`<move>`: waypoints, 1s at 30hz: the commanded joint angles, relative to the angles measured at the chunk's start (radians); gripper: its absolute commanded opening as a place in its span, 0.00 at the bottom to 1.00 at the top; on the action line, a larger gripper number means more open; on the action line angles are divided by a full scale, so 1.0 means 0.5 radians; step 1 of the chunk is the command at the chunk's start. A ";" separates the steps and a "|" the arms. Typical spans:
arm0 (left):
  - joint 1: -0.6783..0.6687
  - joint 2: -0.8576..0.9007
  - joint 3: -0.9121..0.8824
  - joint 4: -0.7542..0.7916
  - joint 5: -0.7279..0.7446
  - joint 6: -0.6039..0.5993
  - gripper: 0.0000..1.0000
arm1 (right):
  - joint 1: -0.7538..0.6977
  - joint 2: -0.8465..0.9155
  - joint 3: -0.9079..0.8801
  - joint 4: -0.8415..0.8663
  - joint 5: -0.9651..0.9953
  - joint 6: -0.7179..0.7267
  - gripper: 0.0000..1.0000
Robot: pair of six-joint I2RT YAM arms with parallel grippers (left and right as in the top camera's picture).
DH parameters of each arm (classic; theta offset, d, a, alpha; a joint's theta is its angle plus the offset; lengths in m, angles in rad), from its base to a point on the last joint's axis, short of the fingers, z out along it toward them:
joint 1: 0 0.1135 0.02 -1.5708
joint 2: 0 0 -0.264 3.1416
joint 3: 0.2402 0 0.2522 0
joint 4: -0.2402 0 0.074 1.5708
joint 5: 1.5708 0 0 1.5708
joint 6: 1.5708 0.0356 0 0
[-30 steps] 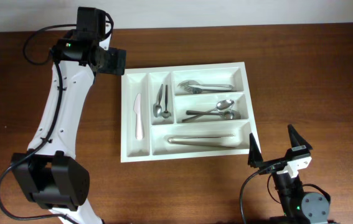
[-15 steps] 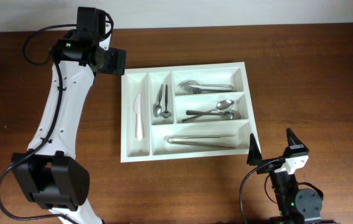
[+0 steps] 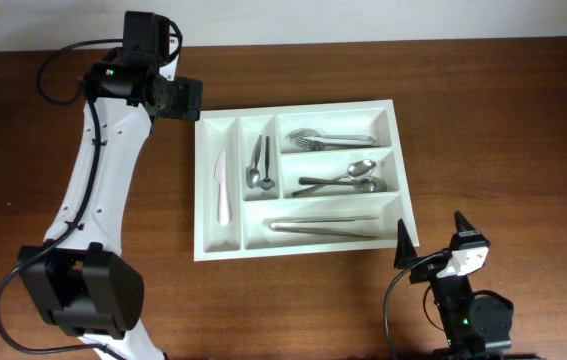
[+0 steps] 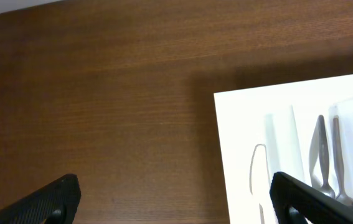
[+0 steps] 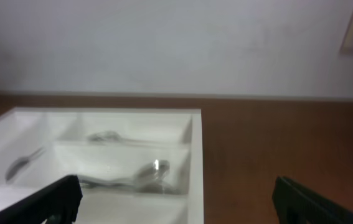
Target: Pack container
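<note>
The white container (image 3: 204, 180) lies mid-table with five compartments. It holds a white knife (image 3: 222, 187), small spoons (image 3: 259, 163), forks (image 3: 328, 138), spoons (image 3: 343, 180) and metal tongs (image 3: 325, 226). My left gripper (image 3: 185, 99) is open and empty, just off the container's far left corner; its wrist view shows that corner (image 4: 238, 124) and the knife (image 4: 255, 174). My right gripper (image 3: 431, 244) is open and empty, near the table's front edge by the container's near right corner. Its wrist view shows the container's edge (image 5: 195, 168) and spoons (image 5: 145, 177).
Brown wooden table (image 3: 483, 130) all round the container. A pale wall (image 5: 176, 43) stands beyond the table's far edge. The left arm (image 3: 93, 190) stretches along the table's left side.
My right gripper has drawn back toward the table's front edge and slightly left. The left arm and the container have not moved.
</note>
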 commanded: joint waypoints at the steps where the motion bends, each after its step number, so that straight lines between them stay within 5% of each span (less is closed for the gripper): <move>1: -0.001 -0.063 0.039 -0.004 -0.007 -0.027 0.99 | 0.012 -0.011 -0.014 -0.040 0.038 0.018 0.99; 20: -0.008 -0.105 0.039 -0.004 -0.008 -0.027 0.99 | 0.012 -0.011 -0.014 -0.041 0.038 0.018 0.99; 30: -0.057 -0.964 0.039 -0.003 -0.090 -0.026 0.99 | 0.012 -0.011 -0.014 -0.041 0.038 0.018 0.99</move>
